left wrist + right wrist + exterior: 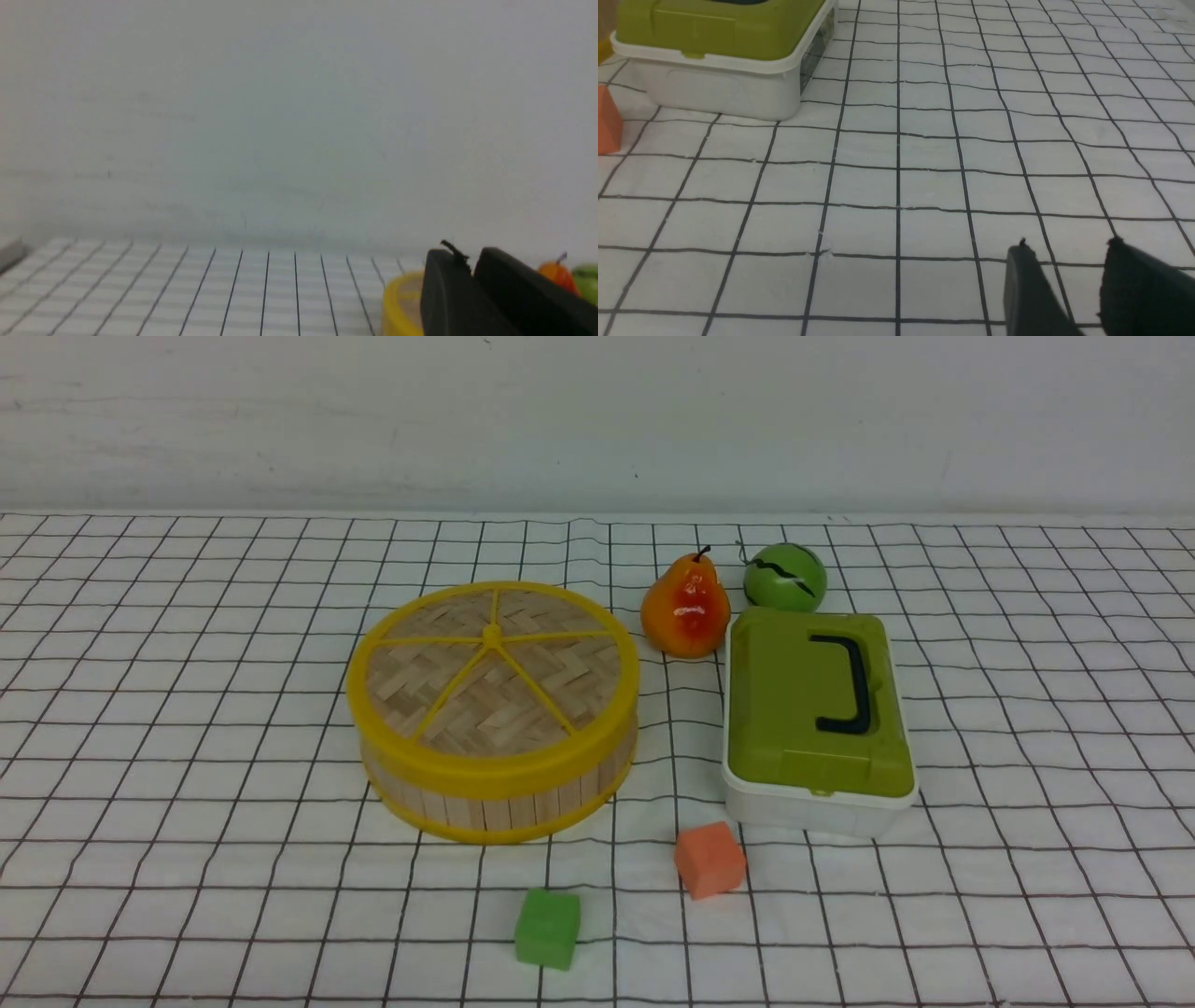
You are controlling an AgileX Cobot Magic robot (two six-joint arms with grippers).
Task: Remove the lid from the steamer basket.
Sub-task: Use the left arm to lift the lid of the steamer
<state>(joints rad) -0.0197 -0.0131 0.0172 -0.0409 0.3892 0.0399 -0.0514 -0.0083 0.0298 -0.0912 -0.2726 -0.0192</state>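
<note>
Both pincers show only in their own wrist views. The right pincer (1069, 254) hangs low over bare worktop (896, 182), its two black fingers narrowly parted with grid cloth visible between them and nothing held. Beyond it stand the orange cube (605, 123) and the white box (719, 88). The lid and basket cannot be made out in that view. The left pincer (469, 261) has its fingers drawn almost together, only a thin slit between them, and holds nothing. A yellow rim of the steamer basket (402, 303) appears just past its tips, apart from them.

In the front view, nearest is a green cube (547, 928), then the orange cube (710, 860) to the right of it. Behind them, left of centre, sits the steamer basket (495, 793). The lid (492, 667) rests flat on top of it, closed, with its spokes meeting at the hub. Just to the right stands the white box (812, 807) with a green top (794, 709) and a black handle (850, 686). Farther back are a pear (685, 607) and a green striped ball (785, 577), near the wall (597, 420).
</note>
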